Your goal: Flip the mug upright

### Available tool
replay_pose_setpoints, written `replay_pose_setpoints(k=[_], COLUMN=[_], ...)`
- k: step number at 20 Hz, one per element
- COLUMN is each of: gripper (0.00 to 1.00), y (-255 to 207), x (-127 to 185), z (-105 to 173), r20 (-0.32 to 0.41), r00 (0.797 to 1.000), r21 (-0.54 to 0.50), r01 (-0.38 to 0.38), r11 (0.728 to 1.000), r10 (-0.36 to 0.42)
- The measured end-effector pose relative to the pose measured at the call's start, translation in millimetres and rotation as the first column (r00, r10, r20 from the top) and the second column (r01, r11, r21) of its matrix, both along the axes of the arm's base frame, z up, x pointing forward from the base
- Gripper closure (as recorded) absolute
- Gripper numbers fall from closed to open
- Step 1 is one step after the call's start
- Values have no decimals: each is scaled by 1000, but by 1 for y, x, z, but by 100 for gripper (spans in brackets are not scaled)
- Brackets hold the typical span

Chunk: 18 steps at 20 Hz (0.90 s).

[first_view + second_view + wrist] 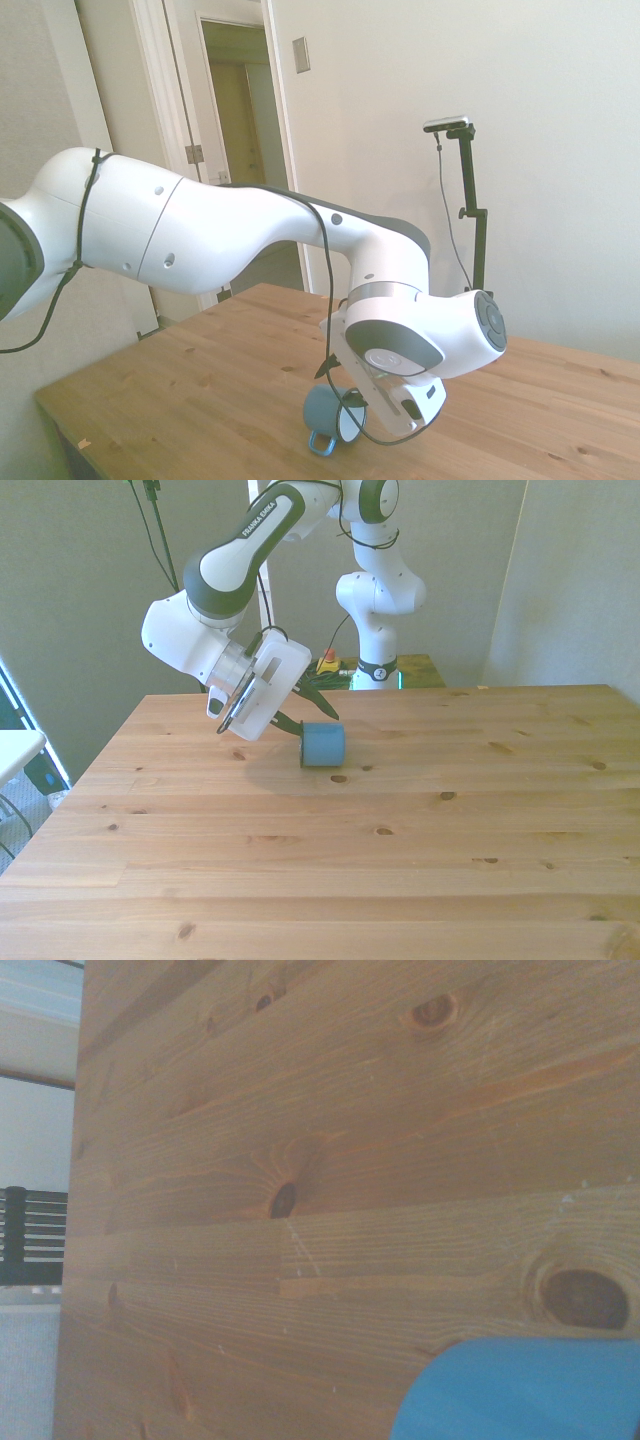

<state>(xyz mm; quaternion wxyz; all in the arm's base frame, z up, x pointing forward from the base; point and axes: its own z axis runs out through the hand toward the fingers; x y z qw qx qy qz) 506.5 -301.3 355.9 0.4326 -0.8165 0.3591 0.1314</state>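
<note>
The small light-blue mug (324, 745) lies on its side on the wooden table (400, 860), a little toward the front view's left and toward the far edge. In the side view the mug (330, 412) shows its white interior turned toward the robot's hand, with the loop handle (320, 441) low by the wood. My gripper (317, 724) is at the mug's open end. Its dark fingers (322, 706) are spread, one over the top of the mug and one at the rim. The wrist view catches only a blue edge of the mug (520, 1390).
A small red-topped box (329, 663) sits beyond the table's far edge beside the robot base (378, 670). Bare wood stretches toward the front view's right and the near edge. In the side view, an open doorway (240, 130) stands behind the table.
</note>
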Motion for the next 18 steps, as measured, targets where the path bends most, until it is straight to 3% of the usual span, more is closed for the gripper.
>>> replay_pose_setpoints(k=[14,18], gripper=[100,100], y=[11,19], x=[11,14], z=[4,22], r20=[-26,-5], r00=[1000,1000], r21=[-11,-69], r01=[-9,-20], r11=[1000,997], r10=[9,20])
